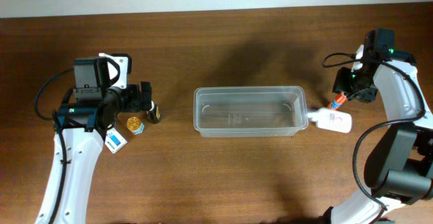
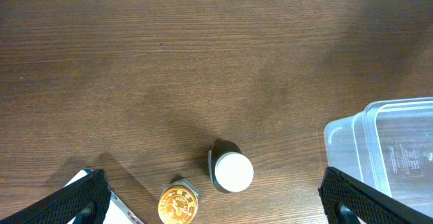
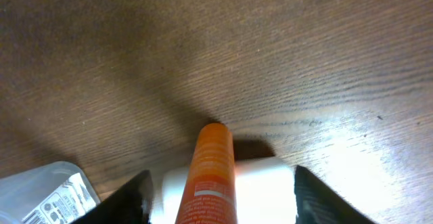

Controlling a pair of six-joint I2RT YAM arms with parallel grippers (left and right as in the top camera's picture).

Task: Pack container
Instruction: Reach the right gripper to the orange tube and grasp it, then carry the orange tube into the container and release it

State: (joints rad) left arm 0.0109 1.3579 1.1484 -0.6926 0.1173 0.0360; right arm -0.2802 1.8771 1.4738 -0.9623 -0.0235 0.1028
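Reading any of the print proves hard: the orange tube (image 3: 213, 170) between the right tool's fingers (image 3: 135, 198) carries lines of small lettering, too blurred to make out; the gold lid (image 2: 178, 204) of a small jar under the left tool (image 1: 147, 103) bears an embossed emblem that stays illegible; a white packet (image 1: 116, 141) with a blue patch lies just on the near side of that tool, its wording too small to tell.

The container (image 1: 247, 112) lies open-topped on the tabletop (image 1: 223, 176) between the two tools, its floor bare; faint moulded marks sit at the middle of its clear base, unreadable; one rounded corner (image 2: 392, 149) shows just beyond a finger (image 2: 369, 198) of the left tool.

The left tool's fingers stand wide apart and grip nothing; a dark bottle (image 2: 231, 171) with a white cap stands upright between them, touching neither, with the gold-lidded jar just beside it.

The right tool (image 1: 342, 95) is spread as well; the orange tube stands between its fingers with a gap on each side, upright beside a white bottle (image 1: 333, 121) that lies on its side; that bottle's cap end sits just beside the container's short wall.
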